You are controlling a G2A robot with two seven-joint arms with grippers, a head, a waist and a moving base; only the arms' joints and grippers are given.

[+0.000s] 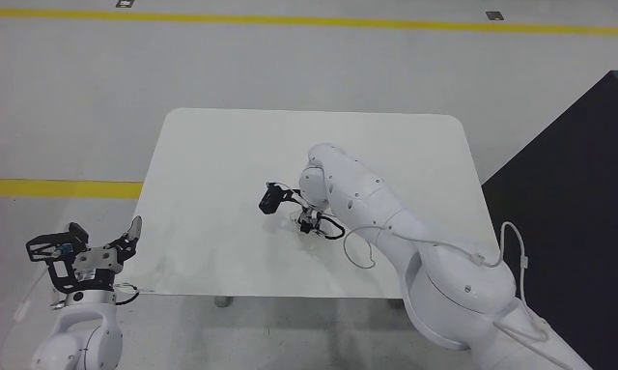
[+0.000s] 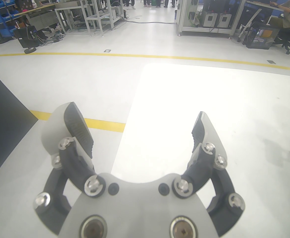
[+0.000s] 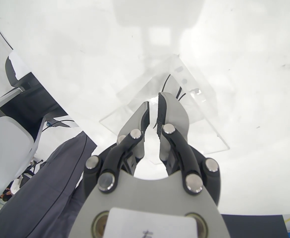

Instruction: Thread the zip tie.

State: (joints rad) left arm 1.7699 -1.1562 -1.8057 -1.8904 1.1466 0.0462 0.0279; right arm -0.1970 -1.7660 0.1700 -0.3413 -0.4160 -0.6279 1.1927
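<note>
Near the middle of the white table (image 1: 222, 167), my right gripper (image 1: 305, 223) points down at a clear plastic stand set up there. Thin black strands of the zip tie (image 3: 166, 81) run over the stand just beyond the fingertips. My right gripper (image 3: 153, 102) is closed to a narrow slit, and a black strand seems to sit between its pads. My left gripper (image 2: 136, 110) hangs open and empty off the table's front left corner (image 1: 124, 237), far from the stand.
The table (image 2: 184, 95) has rounded corners. A dark panel (image 1: 579, 177) stands to its right. Yellow floor lines (image 1: 290, 20) run behind and to the left. Workbenches and people are far off across the room.
</note>
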